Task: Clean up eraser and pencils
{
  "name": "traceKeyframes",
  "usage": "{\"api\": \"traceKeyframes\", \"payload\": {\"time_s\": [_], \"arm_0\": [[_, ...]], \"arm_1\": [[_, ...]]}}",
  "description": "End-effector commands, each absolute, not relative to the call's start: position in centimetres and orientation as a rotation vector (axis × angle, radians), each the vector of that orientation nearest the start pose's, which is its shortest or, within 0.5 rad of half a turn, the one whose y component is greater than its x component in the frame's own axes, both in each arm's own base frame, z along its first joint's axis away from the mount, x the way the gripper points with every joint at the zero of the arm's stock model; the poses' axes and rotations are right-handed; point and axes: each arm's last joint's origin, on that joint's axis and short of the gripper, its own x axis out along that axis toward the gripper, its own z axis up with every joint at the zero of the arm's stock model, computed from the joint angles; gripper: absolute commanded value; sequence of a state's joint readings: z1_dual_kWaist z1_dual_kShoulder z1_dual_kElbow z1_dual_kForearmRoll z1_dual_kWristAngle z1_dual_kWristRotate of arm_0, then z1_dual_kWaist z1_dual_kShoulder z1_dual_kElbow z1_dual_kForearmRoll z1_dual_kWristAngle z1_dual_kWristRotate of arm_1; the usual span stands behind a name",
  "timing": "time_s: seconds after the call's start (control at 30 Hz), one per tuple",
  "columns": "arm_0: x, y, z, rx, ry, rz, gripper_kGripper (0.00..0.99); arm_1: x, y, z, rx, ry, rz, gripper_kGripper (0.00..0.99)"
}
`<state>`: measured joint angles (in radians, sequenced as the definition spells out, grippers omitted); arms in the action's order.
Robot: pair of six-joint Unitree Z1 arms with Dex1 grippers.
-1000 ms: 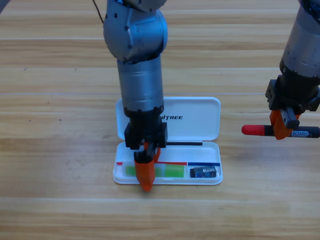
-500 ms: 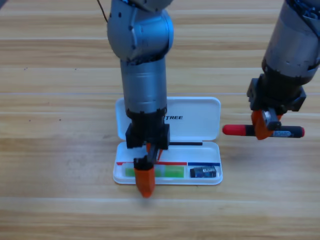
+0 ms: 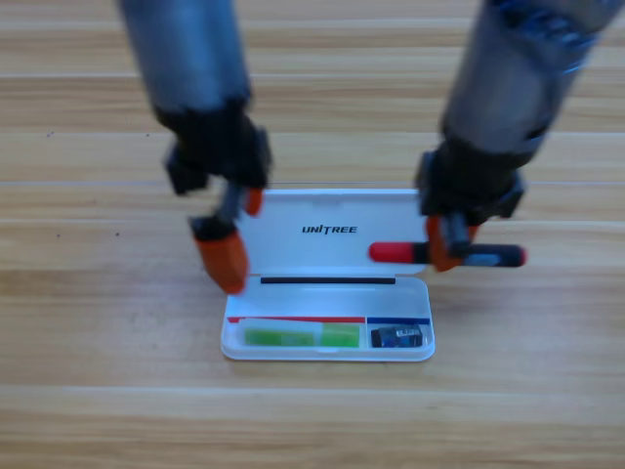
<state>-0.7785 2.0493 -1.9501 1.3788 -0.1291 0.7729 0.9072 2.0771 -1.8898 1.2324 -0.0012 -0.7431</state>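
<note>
Left claw (image 3: 232, 234) hangs over the desk (image 3: 98, 342) at the case's (image 3: 391, 220) upper left corner, jaws fully open and holding nothing; one orange jaw points down beside the lid's left edge, the other shows as a small tip near the lid's top left. White case lies open at centre, lid toward the back, tray toward the front. In the tray's long left compartment lies the green bar (image 3: 298, 336), flat along the tray. In the small right compartment sits the eraser (image 3: 395, 336). Right claw (image 3: 447, 249) is above the lid's right edge, clamped on the marker (image 3: 444, 254) near its middle. Marker is held level and crosswise, red cap over the lid's right part, black barrel sticking out past the case to the right.
</note>
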Motion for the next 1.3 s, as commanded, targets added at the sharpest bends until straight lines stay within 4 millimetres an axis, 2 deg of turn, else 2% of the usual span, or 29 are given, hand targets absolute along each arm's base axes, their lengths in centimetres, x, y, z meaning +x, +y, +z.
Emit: {"api": "traceKeyframes", "payload": {"time_s": [0.03,0.2,0.27,0.37,0.53,0.77,0.8,0.83,0.9,0.93,1.07,1.13,1.2,1.3], "arm_0": [[27.5,-20.0,38.1,0.985,1.067,-1.154,0.99],[30.1,-12.7,39.7,0.873,1.025,-1.065,0.99],[31.3,-10.2,39.7,0.818,1.009,-1.038,0.99],[32.9,-7.5,38.7,0.751,0.995,-1.0,0.99],[34.4,-5.5,36.2,0.699,1.007,-1.016,0.99],[34.4,-5.4,33.9,0.693,1.008,-1.043,0.99],[34.4,-5.4,33.7,0.689,1.004,-1.047,0.99],[34.4,-5.4,33.6,0.685,1.002,-1.05,0.99],[34.4,-5.5,33.4,0.679,0.999,-1.056,0.99],[34.4,-5.5,33.4,0.678,0.998,-1.057,0.99],[34.3,-5.5,32.9,0.674,1.003,-1.06,0.99],[34.3,-5.5,32.7,0.674,1.005,-1.061,0.99],[34.5,-5.5,32.8,0.674,0.995,-1.058,0.99],[35.2,-5.7,33.0,0.666,0.954,-1.054,0.99]], "arm_1": [[25.9,37.3,24.2,-1.324,1.123,1.258,0.0],[27.3,39.7,21.4,-1.357,1.122,1.231,0.0],[27.7,40.3,20.5,-1.361,1.123,1.23,0.0],[27.5,41.2,20.1,-1.363,1.109,1.234,0.0],[27.8,42.1,20.0,-1.357,1.084,1.234,0.0],[28.0,42.4,19.8,-1.349,1.08,1.229,0.0],[28.0,42.3,19.9,-1.348,1.079,1.228,0.094],[28.0,42.3,19.9,-1.345,1.08,1.226,0.287],[28.0,42.3,20.0,-1.336,1.086,1.217,0.736],[27.9,42.2,20.2,-1.332,1.088,1.214,0.845],[27.7,41.9,21.3,-1.323,1.077,1.209,0.899],[27.4,41.5,22.6,-1.319,1.064,1.209,0.904],[26.5,40.9,24.9,-1.307,1.04,1.215,0.907],[24.1,38.9,29.9,-1.268,0.97,1.238,0.93]]}}
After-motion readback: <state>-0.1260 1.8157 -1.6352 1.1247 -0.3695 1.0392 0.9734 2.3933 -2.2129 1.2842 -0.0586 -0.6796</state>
